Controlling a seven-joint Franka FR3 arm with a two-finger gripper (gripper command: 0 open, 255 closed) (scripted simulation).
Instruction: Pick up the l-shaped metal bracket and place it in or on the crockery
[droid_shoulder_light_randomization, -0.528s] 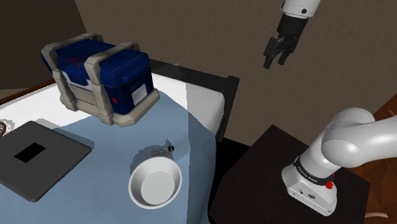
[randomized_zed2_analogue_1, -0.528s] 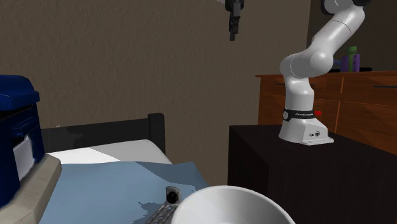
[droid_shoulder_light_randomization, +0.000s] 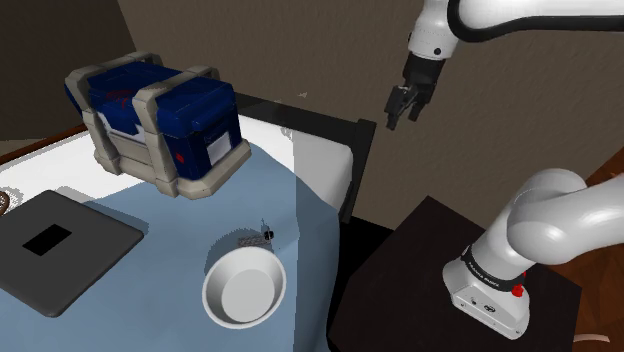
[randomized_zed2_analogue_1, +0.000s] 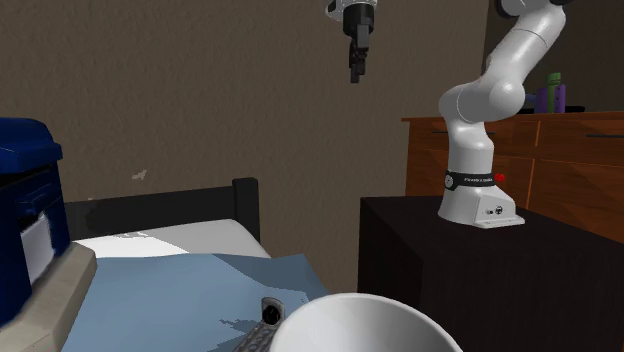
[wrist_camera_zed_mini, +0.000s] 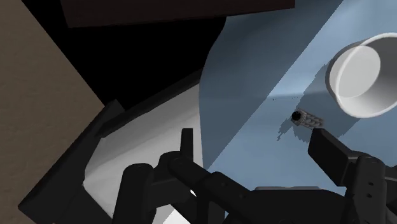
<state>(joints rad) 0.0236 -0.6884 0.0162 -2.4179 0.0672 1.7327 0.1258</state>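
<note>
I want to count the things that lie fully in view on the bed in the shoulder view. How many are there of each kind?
blue case: 1
dark flat square slab: 0
white bowl: 1
small grey bracket: 1
Total: 3

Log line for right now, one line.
gripper aloft, fingers open, empty | bracket on blue sheet beside bowl, untouched | bowl empty | stage: pre-grasp

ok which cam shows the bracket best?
Wrist view: the bracket lies whole on the blue cover, apart from the bowl. Shoulder view shows it small by the bowl's rim; second exterior view, half hidden behind the bowl.
</note>
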